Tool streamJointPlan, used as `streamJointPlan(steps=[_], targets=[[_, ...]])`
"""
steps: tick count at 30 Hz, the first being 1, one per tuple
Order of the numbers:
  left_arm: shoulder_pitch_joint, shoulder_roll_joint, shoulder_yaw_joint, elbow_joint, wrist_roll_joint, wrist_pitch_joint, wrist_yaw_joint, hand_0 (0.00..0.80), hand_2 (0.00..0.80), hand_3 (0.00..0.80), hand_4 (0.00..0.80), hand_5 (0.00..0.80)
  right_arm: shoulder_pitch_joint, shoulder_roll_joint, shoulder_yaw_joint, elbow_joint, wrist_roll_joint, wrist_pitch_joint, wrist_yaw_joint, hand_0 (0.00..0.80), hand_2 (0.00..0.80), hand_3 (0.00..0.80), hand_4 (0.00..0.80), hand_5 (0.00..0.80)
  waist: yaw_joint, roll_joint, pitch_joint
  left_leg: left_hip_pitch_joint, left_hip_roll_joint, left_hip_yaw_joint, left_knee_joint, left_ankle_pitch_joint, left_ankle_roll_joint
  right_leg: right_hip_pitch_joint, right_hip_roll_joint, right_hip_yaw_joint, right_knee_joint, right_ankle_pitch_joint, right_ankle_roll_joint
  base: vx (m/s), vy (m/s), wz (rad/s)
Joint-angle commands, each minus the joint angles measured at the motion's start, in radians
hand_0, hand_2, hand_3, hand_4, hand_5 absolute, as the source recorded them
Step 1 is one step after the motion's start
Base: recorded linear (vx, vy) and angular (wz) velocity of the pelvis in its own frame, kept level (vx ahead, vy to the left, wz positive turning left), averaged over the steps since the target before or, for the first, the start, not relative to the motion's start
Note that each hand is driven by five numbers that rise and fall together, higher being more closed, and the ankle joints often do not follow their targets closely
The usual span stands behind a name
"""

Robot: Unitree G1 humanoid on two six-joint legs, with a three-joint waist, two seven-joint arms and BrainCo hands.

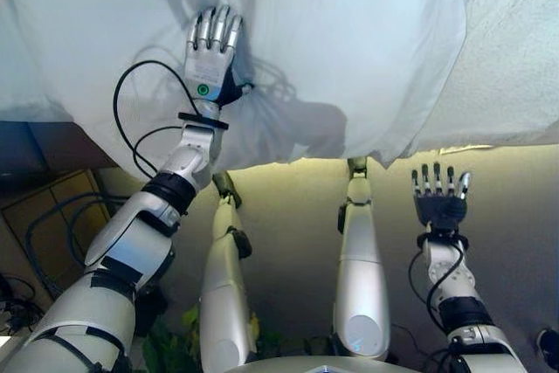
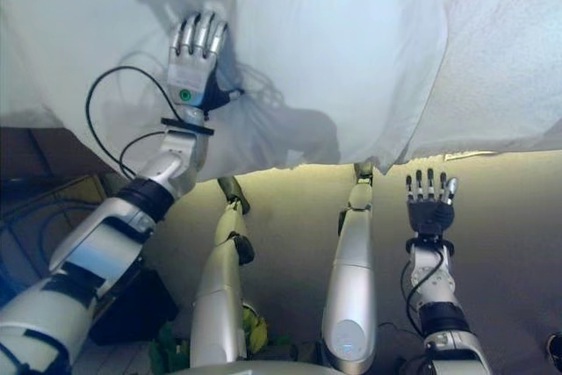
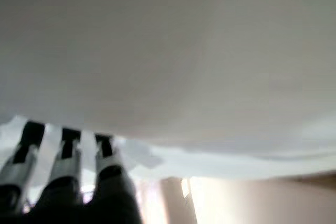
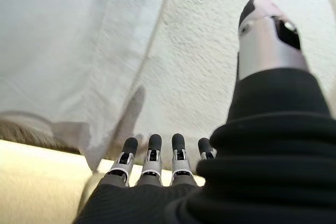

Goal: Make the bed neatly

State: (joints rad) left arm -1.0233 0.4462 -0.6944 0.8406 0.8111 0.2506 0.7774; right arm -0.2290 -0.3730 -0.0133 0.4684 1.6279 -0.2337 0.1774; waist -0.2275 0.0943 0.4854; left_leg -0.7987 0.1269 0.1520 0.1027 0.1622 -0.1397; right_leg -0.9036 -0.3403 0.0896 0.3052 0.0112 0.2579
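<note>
A white sheet [image 1: 349,50] is seen draped over the bed, its loose lower edge hanging past the side of the mattress [image 1: 515,58], whose textured white surface is left uncovered at about 2 o'clock in the head views. The left hand [image 1: 210,50] is laid on the sheet at about 11 o'clock, its fingers [image 1: 216,28] extended flat against the fabric, which is gathered into creases just beside the thumb. In the left wrist view the fingers are shown straight, with the sheet filling the area beyond them; nothing is clamped. The right hand [image 1: 439,198] is held at about 4 o'clock, below the sheet's hanging edge and apart from it, with fingers straight and spread and nothing gripped. In the right wrist view, the sheet's edge is seen lying across the mattress beyond the fingertips [image 4: 153,142].
</note>
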Motion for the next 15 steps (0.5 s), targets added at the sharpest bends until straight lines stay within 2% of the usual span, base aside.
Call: streamJointPlan(steps=[1,2,8,15], targets=[[-0.038,0.033,-0.017,0.133,-0.016,0.068,-0.107,0.731,0.731,0.731,0.731,0.731,-0.014,-0.052,-0.039,-0.089,-0.033,-0.036,-0.043,0.000,0.000,0.000,0.000,0.000,-0.008,-0.038,0.035,-0.083,-0.011,-0.026,0.072,0.014,0.001,-0.035,0.069,-0.013,-0.076,0.160,-0.066,0.000,0.033,-0.03],[-0.034,0.034,-0.018,0.133,-0.025,0.073,-0.115,0.800,0.800,0.800,0.800,0.800,-0.014,-0.052,-0.038,-0.094,-0.034,-0.032,-0.046,0.000,0.000,0.000,0.000,0.000,-0.008,-0.038,0.035,-0.091,-0.010,-0.027,0.083,0.011,0.001,-0.041,0.070,-0.012,-0.071,0.159,-0.067,-0.001,0.023,-0.04],[-0.026,0.029,-0.015,0.131,-0.038,0.070,-0.118,0.800,0.800,0.800,0.800,0.800,-0.017,-0.044,-0.025,-0.108,-0.031,-0.043,-0.055,0.000,0.000,0.000,0.000,0.000,-0.007,-0.040,0.035,-0.104,-0.006,-0.023,0.091,0.010,0.002,-0.050,0.069,-0.013,-0.071,0.160,-0.067,0.000,0.000,0.00],[-0.020,0.037,-0.009,0.126,-0.062,0.020,-0.104,0.800,0.800,0.800,0.800,0.800,-0.026,-0.052,-0.031,-0.094,-0.021,-0.036,-0.050,0.000,0.000,0.000,0.000,0.000,-0.002,-0.033,0.035,-0.096,-0.001,-0.014,0.093,0.009,0.000,-0.039,0.060,-0.020,-0.073,0.156,-0.067,0.000,0.009,0.00]])
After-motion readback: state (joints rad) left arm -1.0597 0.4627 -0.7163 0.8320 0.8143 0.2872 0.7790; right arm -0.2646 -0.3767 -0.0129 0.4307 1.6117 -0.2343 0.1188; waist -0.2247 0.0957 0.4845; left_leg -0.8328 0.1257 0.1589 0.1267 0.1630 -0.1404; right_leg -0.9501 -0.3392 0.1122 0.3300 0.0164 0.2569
